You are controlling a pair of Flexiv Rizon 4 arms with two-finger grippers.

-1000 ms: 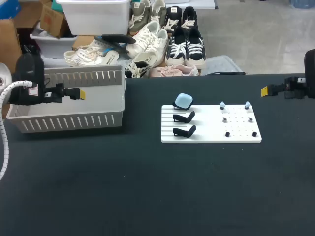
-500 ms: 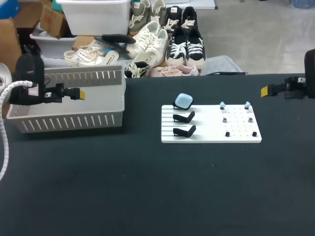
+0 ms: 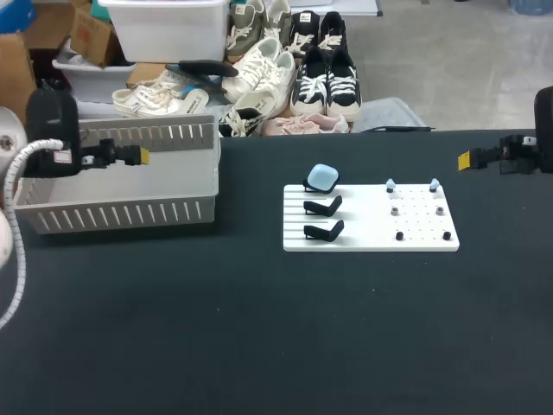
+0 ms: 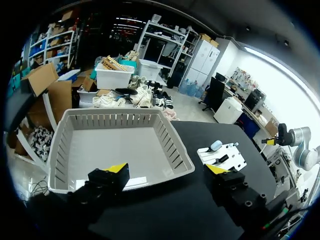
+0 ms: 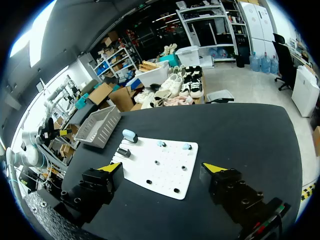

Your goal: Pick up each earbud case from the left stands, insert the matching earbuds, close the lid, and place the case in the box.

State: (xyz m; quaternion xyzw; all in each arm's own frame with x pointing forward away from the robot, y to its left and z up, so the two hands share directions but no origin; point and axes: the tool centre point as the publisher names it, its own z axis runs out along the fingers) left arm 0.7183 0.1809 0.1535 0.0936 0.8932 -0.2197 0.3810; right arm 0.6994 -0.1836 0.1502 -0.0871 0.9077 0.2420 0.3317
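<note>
A light blue earbud case (image 3: pixel 323 178) rests on the farthest of three black stands at the left side of a white board (image 3: pixel 371 240); it also shows as the case (image 5: pixel 129 135) and the case (image 4: pixel 216 145). The two nearer stands (image 3: pixel 324 218) are bare. Pairs of light blue, grey and black earbuds (image 3: pixel 417 210) sit on pegs at the board's right side. My left gripper (image 3: pixel 138 156) hangs open above the grey slatted box (image 3: pixel 112 212), empty (image 4: pixel 167 168). My right gripper (image 3: pixel 465 159) is open and empty at the table's far right (image 5: pixel 162 166), well apart from the board.
The grey box (image 4: pixel 115 150) stands empty at the table's back left corner. The black tabletop (image 3: pixel 259 328) stretches wide in front of the board and the box. The board (image 5: pixel 160 170) lies ahead of my right gripper.
My left arm has shifted slightly up and back over the box, with its gripper still open. The right arm, the case and the board have not moved.
</note>
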